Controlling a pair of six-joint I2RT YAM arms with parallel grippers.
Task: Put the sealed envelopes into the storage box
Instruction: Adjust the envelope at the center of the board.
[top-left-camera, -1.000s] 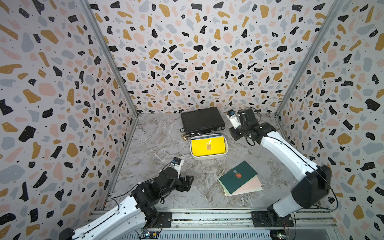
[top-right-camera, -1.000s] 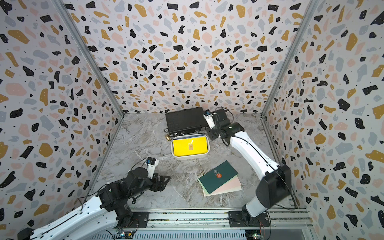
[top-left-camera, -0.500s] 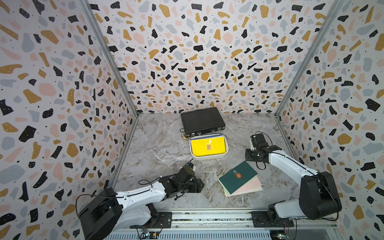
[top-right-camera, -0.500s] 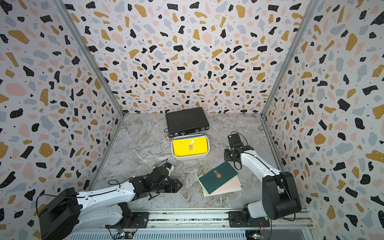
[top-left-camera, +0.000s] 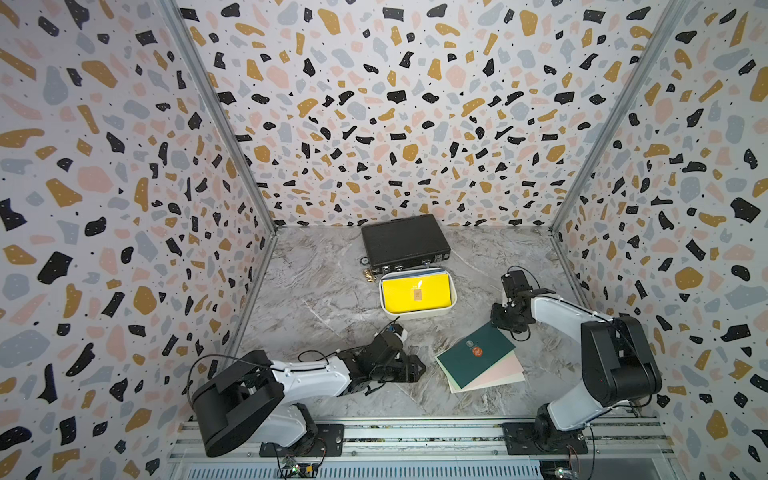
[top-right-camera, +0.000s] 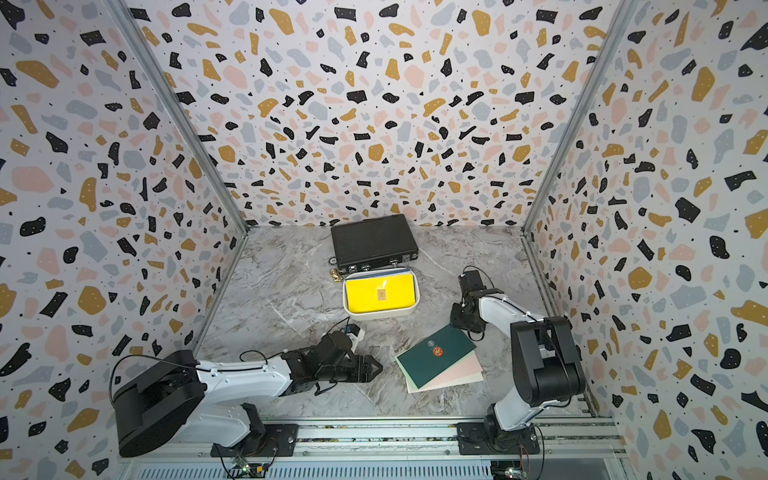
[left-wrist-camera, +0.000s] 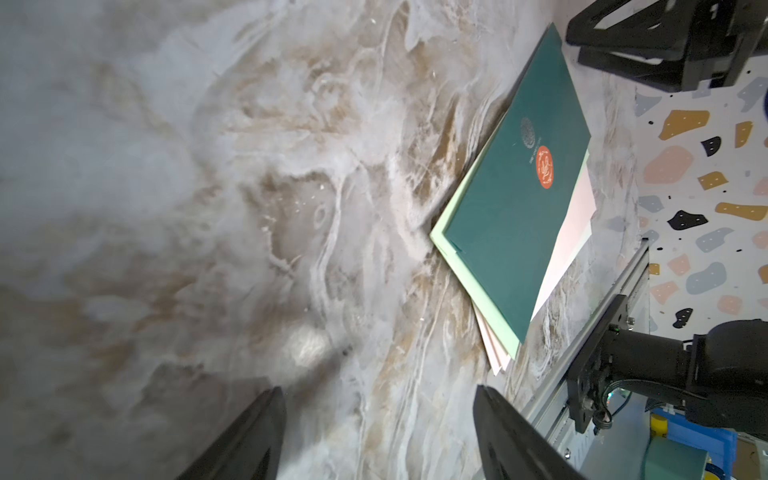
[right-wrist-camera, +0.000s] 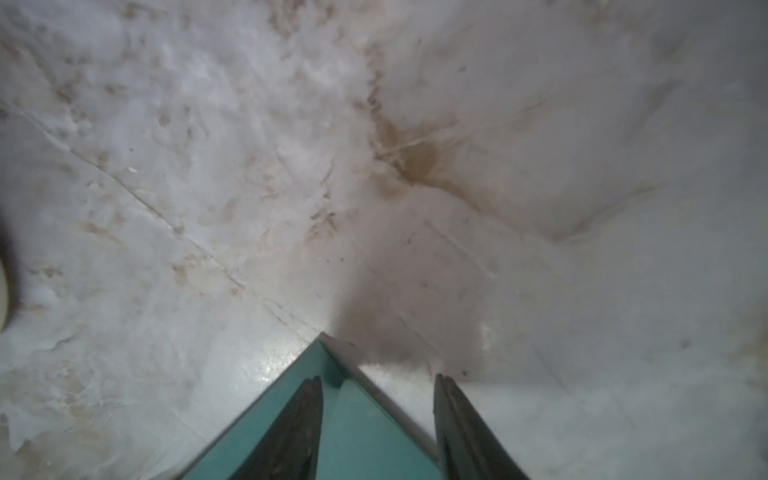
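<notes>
Swung back from the box (top-left-camera: 417, 316), my right gripper (top-left-camera: 509, 326) straddles, half-open, a corner of the envelopes (top-left-camera: 478, 359) stacked apart from it, left gripper (top-left-camera: 417, 369) wide near them, both empty: light, slick, floppy paper, pinch an edge.

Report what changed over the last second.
The right gripper swung from beside the briefcase to the far corner of the stack, jaws open over it. The left gripper dropped low and reached toward the stack, open. Nothing gripped. The box, briefcase and stack stayed put.

top views: high, downward, whole scene | wrist views: close, sharing green envelope (left-wrist-camera: 511, 216)
</notes>
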